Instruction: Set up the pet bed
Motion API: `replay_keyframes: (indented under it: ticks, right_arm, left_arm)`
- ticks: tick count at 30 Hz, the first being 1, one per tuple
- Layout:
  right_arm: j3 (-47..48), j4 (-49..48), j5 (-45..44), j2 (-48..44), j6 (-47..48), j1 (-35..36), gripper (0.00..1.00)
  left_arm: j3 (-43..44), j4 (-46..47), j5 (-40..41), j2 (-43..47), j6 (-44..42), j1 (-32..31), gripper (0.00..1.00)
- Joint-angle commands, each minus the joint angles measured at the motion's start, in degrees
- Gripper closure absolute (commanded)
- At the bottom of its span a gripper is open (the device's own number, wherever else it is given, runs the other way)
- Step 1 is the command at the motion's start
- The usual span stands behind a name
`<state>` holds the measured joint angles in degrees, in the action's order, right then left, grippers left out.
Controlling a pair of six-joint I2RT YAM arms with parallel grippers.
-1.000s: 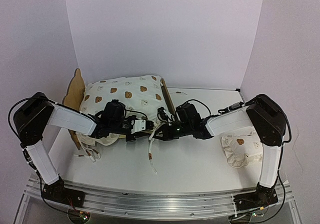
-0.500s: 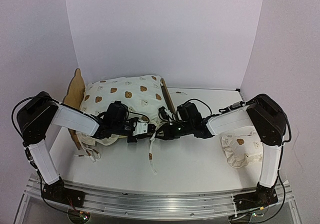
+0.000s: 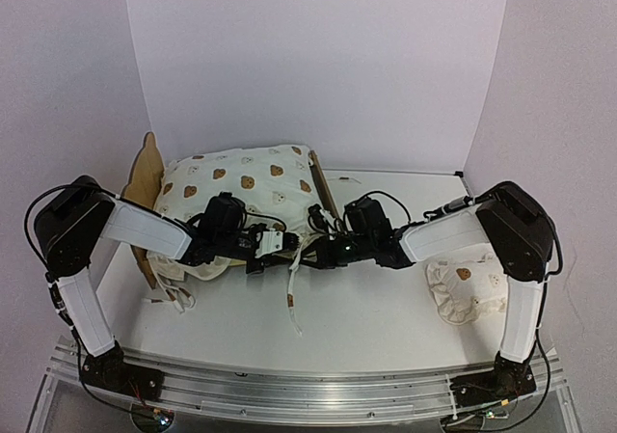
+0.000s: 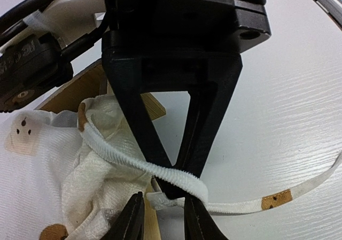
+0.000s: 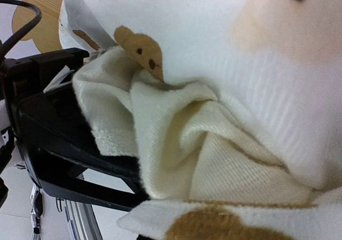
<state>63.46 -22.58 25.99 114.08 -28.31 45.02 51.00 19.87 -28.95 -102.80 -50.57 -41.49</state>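
At left of the top view, the bed point(image 3: 145, 177) stands tilted under the cushion point(image 3: 236, 187), its eared headboard at far left. At centre, the left gripper point(image 3: 281, 243) is part open around a cushion tie point(image 4: 139, 165). Beside it, the right gripper point(image 3: 323, 251) is pressed together on the cushion cloth. Pillow point(image 3: 466, 282) lies lower right

The left tool point(image 3: 278, 244) has crept a little rightward, toward the right tool point(image 3: 307, 250), and the left arm's black elbow joint point(image 3: 69, 226) has shifted rightward too. The cream cloth tie strap point(image 3: 293, 284) beneath the two tools has shifted slightly.
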Motion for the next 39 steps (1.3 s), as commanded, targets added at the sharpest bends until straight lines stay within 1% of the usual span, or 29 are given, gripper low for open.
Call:
replay_keyframes:
  ticks: [1, 5, 10, 13, 18, 20, 24, 27, 29, 32, 33, 35, 37, 39]
  right_arm:
    - [-0.06, -6.38, 2.33, -3.18, -0.77, 0.97, 1.00]
    - [0.21, -6.48, 2.13, -2.56, -0.77, 0.90, 1.00]
    - [0.11, -6.48, 2.06, -3.17, -0.44, 0.96, 1.00]
    - [0.45, -6.50, 2.51, -3.04, -0.47, 0.93, 1.00]
    - [0.86, -6.50, 3.31, -2.48, -0.95, 0.93, 1.00]
    - [0.58, -6.46, 3.16, -2.62, -1.03, 0.91, 1.00]
    - [-0.25, -6.51, 2.11, -3.10, -0.87, 0.88, 1.00]
    - [-0.96, -5.41, -0.22, -3.54, -1.52, 0.94, 1.00]
    - [-1.28, -0.79, -3.61, -4.55, -1.41, 0.90, 0.95]
    - [-1.96, 10.01, -9.15, -7.45, 0.41, 1.48, 0.74]
    - [-3.37, 12.23, -10.93, -8.83, 1.16, 1.92, 0.69]
    - [-7.60, 12.85, -16.25, -12.44, 2.87, 4.01, 0.61]
    - [-10.79, 12.83, -21.81, -15.16, 5.74, 8.23, 0.55]
    - [-11.38, 12.35, -24.94, -15.01, 7.36, 12.18, 0.46]
  left_arm:
    - [-1.10, 2.68, -2.60, 0.47, 2.43, 1.79, 0.71]
    - [0.23, 1.86, -1.44, -0.33, 2.38, 1.76, 0.71]
    - [-0.28, -2.33, -0.17, 0.26, -1.77, 1.75, 0.71]
    - [-1.07, -2.36, -0.83, 0.68, -2.60, 1.75, 0.71]
    - [0.62, -1.80, -0.83, -0.37, -2.06, 0.91, 0.76]
    - [1.51, -1.41, -0.54, -0.61, -1.50, 0.77, 0.79]
    - [2.13, -1.40, -0.04, -0.42, -0.34, 0.69, 0.98]
    - [1.89, -1.48, 0.74, 0.30, 1.45, 0.67, 1.00]
    - [1.78, -1.72, 1.59, 0.85, 3.13, 0.71, 1.00]
    - [1.80, -2.47, 2.28, 1.69, 6.18, 0.71, 1.00]
    - [1.79, -2.85, 2.28, 1.91, 6.90, 0.71, 1.00]
    - [1.67, -3.27, 2.13, 2.11, 8.06, 0.71, 1.00]
    - [1.51, -3.51, 2.09, 2.14, 8.65, 0.71, 1.00]
    - [1.48, -3.57, 2.06, 2.17, 8.92, 0.66, 1.00]
